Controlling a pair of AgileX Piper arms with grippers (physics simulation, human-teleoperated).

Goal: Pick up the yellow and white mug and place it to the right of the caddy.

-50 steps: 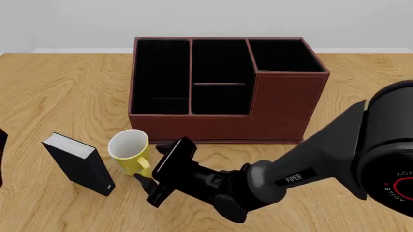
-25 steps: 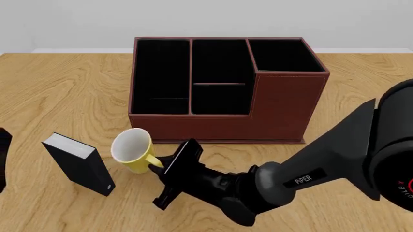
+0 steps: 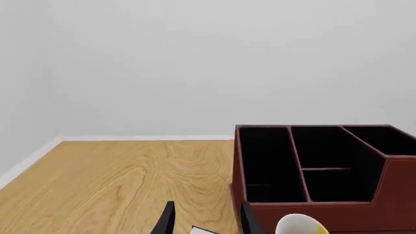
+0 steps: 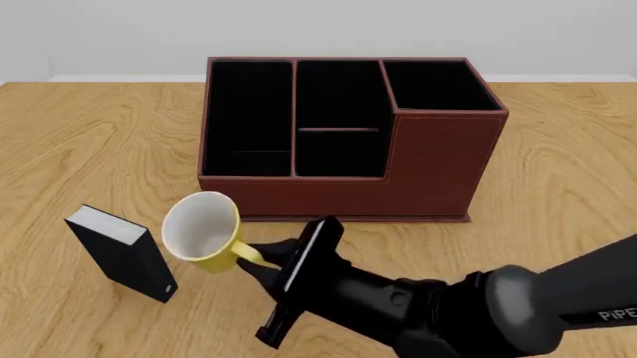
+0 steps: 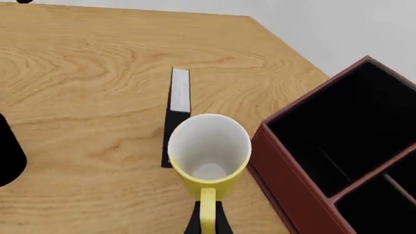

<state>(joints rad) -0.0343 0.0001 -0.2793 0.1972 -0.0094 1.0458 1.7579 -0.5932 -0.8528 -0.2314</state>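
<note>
The yellow and white mug (image 4: pixel 203 231) hangs tilted above the table in front of the caddy's left part, its white inside facing the camera. My right gripper (image 4: pixel 261 262) is shut on its yellow loop handle (image 4: pixel 247 252). In the right wrist view the mug (image 5: pixel 209 148) sits just ahead of the gripper (image 5: pixel 208 223), whose fingers pinch the handle. The reddish-brown caddy (image 4: pixel 438 160) stands at the table's middle, taller section on the right. My left gripper (image 3: pixel 208 223) is open and empty, out of the front view, facing the caddy (image 3: pixel 312 212).
A small black book-like box (image 4: pixel 124 253) with a white top edge stands left of the mug; it also shows in the right wrist view (image 5: pixel 179 95). Wooden table (image 4: pixel 557 194) lies right of the caddy. A dark shape (image 5: pixel 9 151) sits at that view's left edge.
The right gripper has lifted the mug by its handle off the table and tilted it, moving slightly right. The left gripper has left the front view's left edge.
</note>
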